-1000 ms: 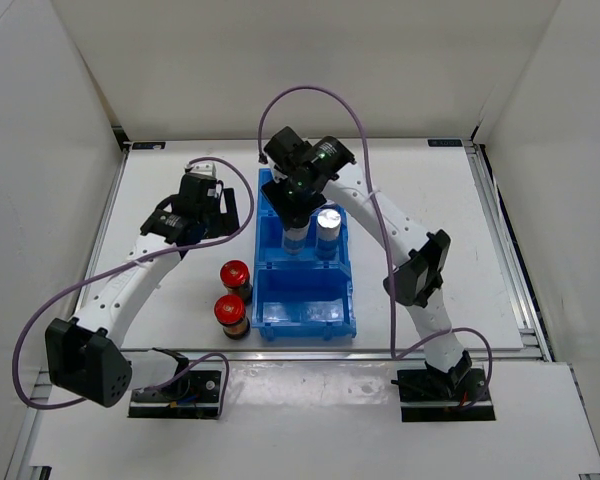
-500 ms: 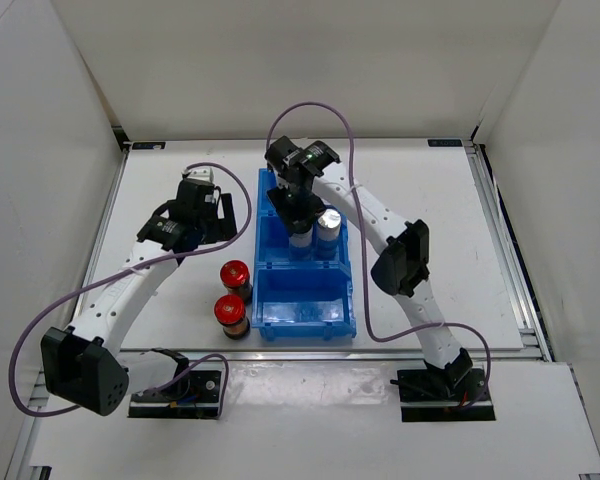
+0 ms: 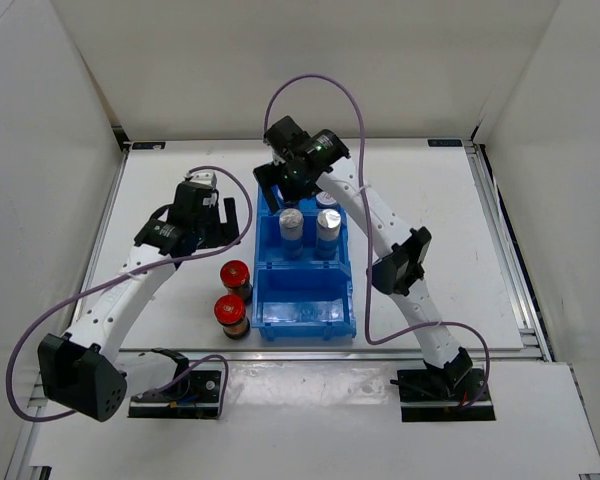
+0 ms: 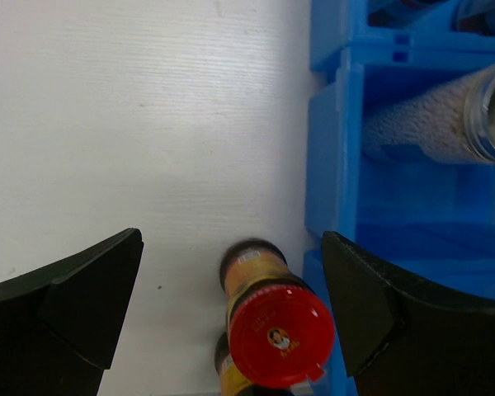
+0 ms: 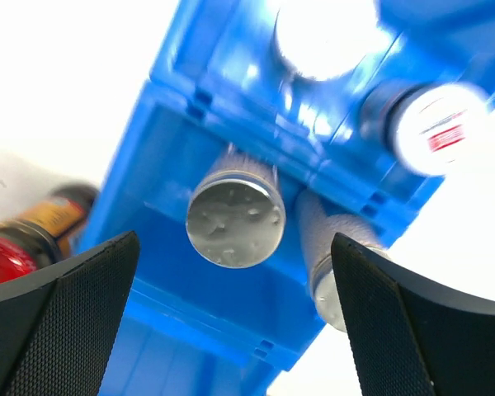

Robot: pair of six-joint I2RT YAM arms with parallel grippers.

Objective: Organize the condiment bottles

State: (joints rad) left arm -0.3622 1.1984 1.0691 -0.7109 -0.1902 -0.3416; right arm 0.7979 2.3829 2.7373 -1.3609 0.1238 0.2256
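The blue bin [image 3: 305, 326] holds two silver-capped condiment bottles side by side in its middle compartment, the left one [image 3: 292, 221] and the right one [image 3: 328, 222]. My right gripper [image 3: 288, 192] hovers open just behind and above them; in its wrist view the left bottle's cap [image 5: 234, 219] sits between the wide fingers, untouched. Two more bright-capped bottles [image 5: 326, 33] [image 5: 437, 128] stand in the far compartment. Two red-capped bottles [image 3: 235, 273] [image 3: 229, 310] stand on the table left of the bin. My left gripper [image 4: 231, 234] is open above the nearer red cap [image 4: 279, 334].
The bin's near compartment [image 3: 302, 292] holds no bottle. White walls enclose the table on three sides. The bin's left wall [image 4: 326, 165] runs close beside the red-capped bottles. Purple cables arc over both arms.
My right gripper has opened, letting go of the left silver-capped bottle in the middle compartment, and has pulled back. The left arm has shifted slightly.
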